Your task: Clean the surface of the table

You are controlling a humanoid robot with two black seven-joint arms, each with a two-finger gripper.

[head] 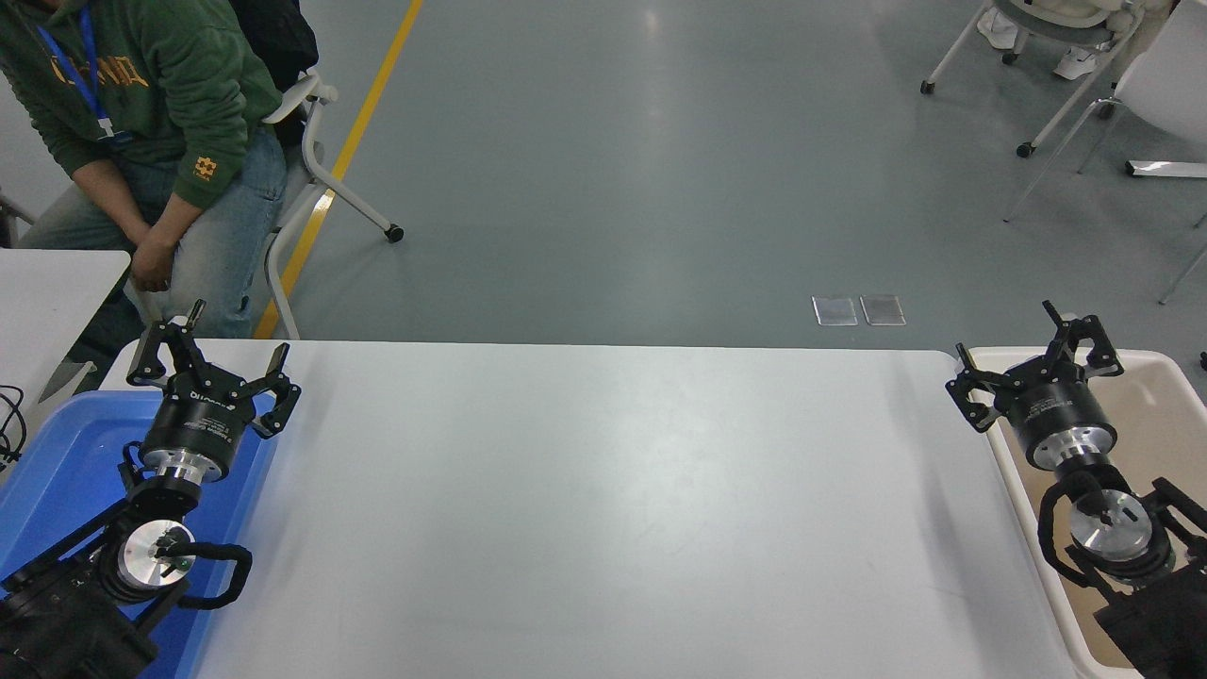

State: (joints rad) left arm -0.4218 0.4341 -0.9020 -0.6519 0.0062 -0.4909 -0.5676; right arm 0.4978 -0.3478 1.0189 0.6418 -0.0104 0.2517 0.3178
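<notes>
**Hazard notice: idle jaws above a bare tabletop**

My right gripper [1033, 363] hangs over the beige tub [1162, 396], jaws spread, holding nothing. My left gripper [209, 363] sits parked over the blue tray [57, 471], jaws likewise spread. The table surface [603, 509] lies between them: matte white, smooth, round-cornered. Risk: without a cloth, I judge any sweep would rub hard fingertips on the laminate or clip the tub rim.
</notes>
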